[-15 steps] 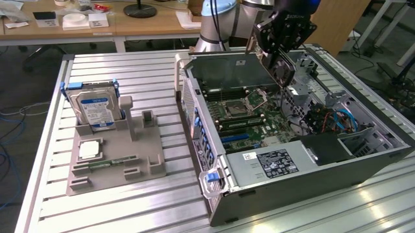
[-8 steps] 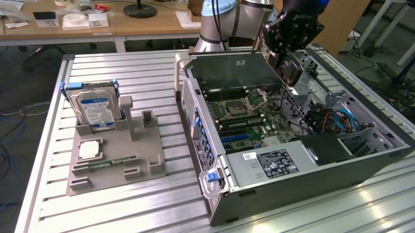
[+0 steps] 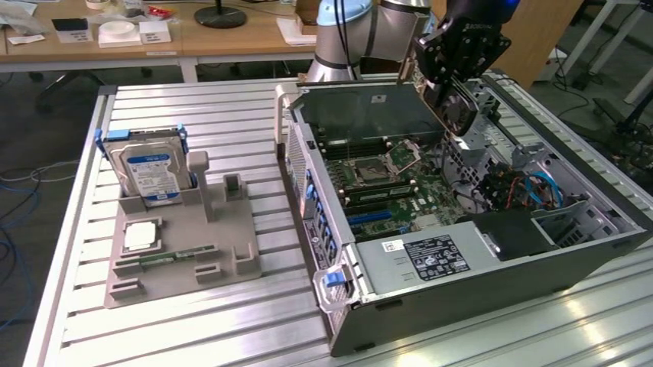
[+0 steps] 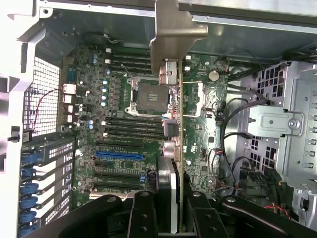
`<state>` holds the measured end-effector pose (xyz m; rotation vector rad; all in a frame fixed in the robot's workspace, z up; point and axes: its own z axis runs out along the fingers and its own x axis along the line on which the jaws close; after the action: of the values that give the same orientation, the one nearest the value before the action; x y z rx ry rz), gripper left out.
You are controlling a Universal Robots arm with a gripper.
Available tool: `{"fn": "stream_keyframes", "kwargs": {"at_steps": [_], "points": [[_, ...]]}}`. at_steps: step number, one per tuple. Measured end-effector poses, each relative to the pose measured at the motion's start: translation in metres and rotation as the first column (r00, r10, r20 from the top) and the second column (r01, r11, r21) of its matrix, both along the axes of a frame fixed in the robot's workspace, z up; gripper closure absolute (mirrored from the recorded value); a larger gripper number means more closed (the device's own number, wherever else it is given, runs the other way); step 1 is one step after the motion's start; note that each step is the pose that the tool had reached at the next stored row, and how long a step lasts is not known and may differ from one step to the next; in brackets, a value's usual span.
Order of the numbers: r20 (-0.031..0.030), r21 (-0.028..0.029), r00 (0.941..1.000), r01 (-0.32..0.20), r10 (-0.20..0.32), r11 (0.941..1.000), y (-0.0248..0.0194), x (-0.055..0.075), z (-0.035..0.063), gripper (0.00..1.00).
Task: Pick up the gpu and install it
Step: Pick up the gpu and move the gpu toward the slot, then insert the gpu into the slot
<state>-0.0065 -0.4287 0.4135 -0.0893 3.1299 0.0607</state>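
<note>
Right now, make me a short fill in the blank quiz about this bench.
The hand is shut on the ___.
The hard drive has a label that is mostly ___.
The memory stick lying on the grey holder is ___.
Missing words: gpu, blue, green.

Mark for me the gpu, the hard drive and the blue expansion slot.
gpu (image 3: 456, 107), exterior view, its fan face.
hard drive (image 3: 153, 170), exterior view, its blue label.
blue expansion slot (image 4: 119, 154), wrist view, its middle.
</note>
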Motion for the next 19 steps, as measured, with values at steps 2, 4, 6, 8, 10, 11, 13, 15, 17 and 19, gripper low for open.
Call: {"fn": "stream_keyframes", "kwargs": {"at_steps": [2,4,6,8,10,11,13,15,17,19], "points": [[0.0000,0.0001,1.0000,0.000,0.000,1.0000,0.0000,0.0000,0.0000,0.72],[0.0000,0.0000,1.0000,0.000,0.000,1.0000,0.0000,0.0000,0.0000,0.72],[0.0001,0.0001,1.0000,0.000,0.000,1.0000,0.0000,0.0000,0.0000,0.72],[0.0000,0.0000,1.0000,0.000,0.000,1.0000,0.0000,0.0000,0.0000,0.72],[0.0000,0.0001,1.0000,-0.002,0.002,1.0000,0.0000,0.0000,0.0000,0.72],[0.0001,0.0001,1.0000,-0.006,0.006,1.0000,0.0000,0.0000,0.0000,0.72],[0.0000,0.0000,0.9997,-0.026,0.026,0.9997,0.0000,-0.0001,0.0000,0.72],[0.0000,0.0000,0.9987,-0.050,0.050,0.9987,0.0000,0.0000,0.0000,0.72],[0.0000,0.0000,0.9972,-0.075,0.075,0.9972,0.0000,0.0000,0.0000,0.72],[0.0000,0.0000,0.9952,-0.098,0.098,0.9952,0.0000,0.0000,0.0000,0.72]]}}
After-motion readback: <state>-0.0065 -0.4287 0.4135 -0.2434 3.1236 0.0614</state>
